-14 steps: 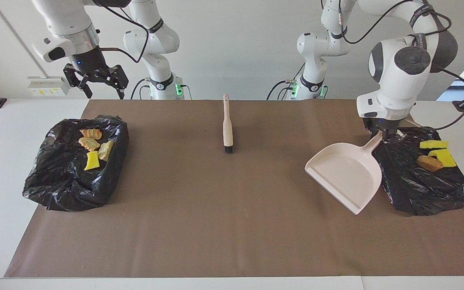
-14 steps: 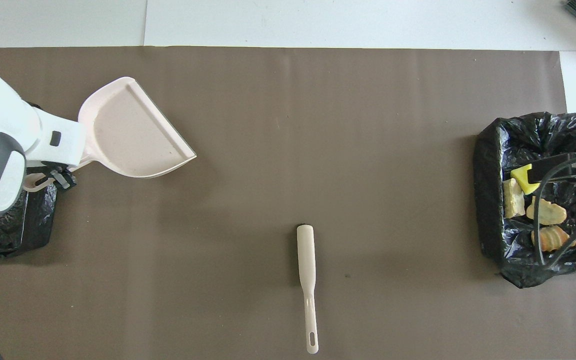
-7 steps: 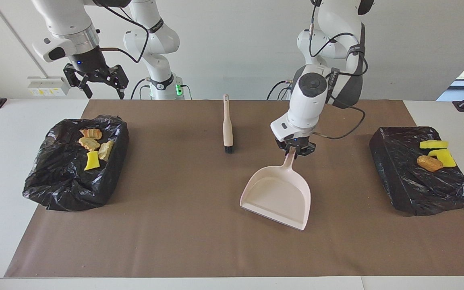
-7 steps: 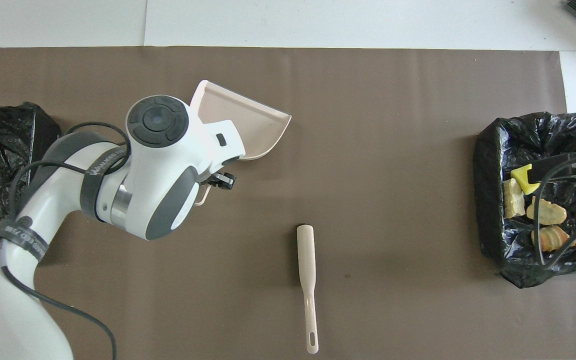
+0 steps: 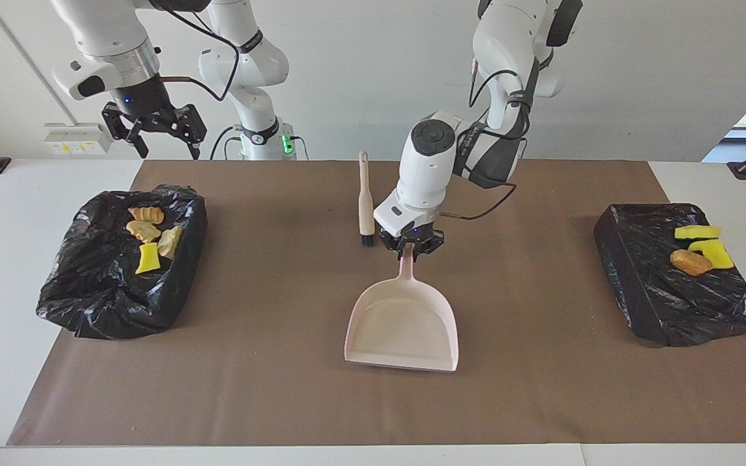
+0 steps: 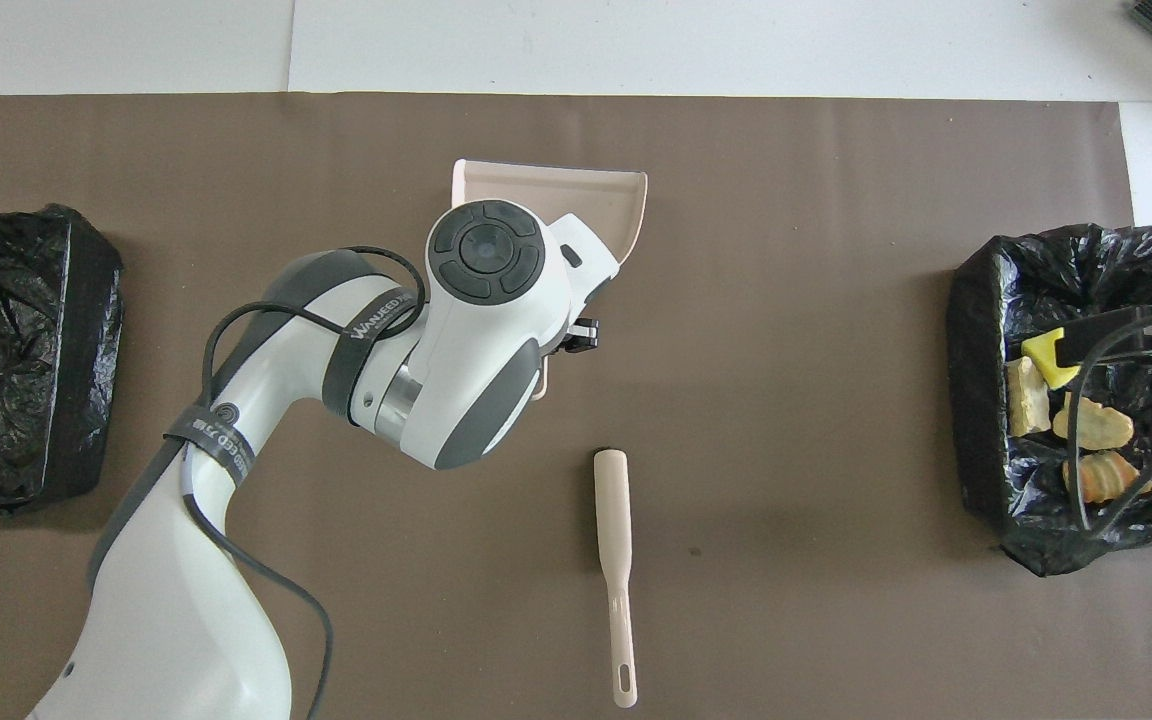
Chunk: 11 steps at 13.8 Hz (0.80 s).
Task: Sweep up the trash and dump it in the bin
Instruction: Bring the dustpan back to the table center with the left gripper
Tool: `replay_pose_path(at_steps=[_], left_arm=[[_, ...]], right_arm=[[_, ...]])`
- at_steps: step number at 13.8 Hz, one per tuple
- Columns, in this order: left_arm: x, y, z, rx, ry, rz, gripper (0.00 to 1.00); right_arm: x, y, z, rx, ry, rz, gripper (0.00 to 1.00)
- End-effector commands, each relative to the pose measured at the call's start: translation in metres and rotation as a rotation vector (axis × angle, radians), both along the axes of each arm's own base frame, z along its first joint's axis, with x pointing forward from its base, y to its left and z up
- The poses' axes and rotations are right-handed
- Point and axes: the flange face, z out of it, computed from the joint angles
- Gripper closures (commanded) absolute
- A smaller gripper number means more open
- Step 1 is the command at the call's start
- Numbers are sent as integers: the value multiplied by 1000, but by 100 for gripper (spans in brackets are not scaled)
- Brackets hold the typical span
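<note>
Since a second ago my left gripper [image 5: 410,248] has carried the dustpan [image 5: 404,323] away from the bin at the left arm's end [image 5: 671,291] to the middle of the brown mat [image 5: 282,362]; its fingers are clamped on the handle, with the pan's mouth in the air above the mat farther from the robots than the brush [image 5: 366,200]. The brush and both bins have not moved. My right gripper [image 5: 153,129] waits with its fingers spread wide and empty over the mat's edge by the bin at the right arm's end [image 5: 107,285].

Counting across the facing view: that bin holds four pieces of trash [image 5: 146,232], one yellow and three pale. Then one brush, one dustpan. The other bin carries three: two yellow chunks [image 5: 703,239] and one golden-brown lump [image 5: 690,262].
</note>
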Motion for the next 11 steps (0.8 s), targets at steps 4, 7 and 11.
replay_pose_path(at_steps=[4, 7, 11], left_arm=[[2, -65, -31, 14, 6, 124, 100], [-5, -72, -39, 3, -5, 107, 100], [5, -64, -37, -3, -22, 108, 30]], right_arm=[[-2, -3, 0, 8, 11, 4, 0], [-2, -3, 0, 8, 11, 4, 0], [-2, -3, 0, 8, 11, 4, 0]])
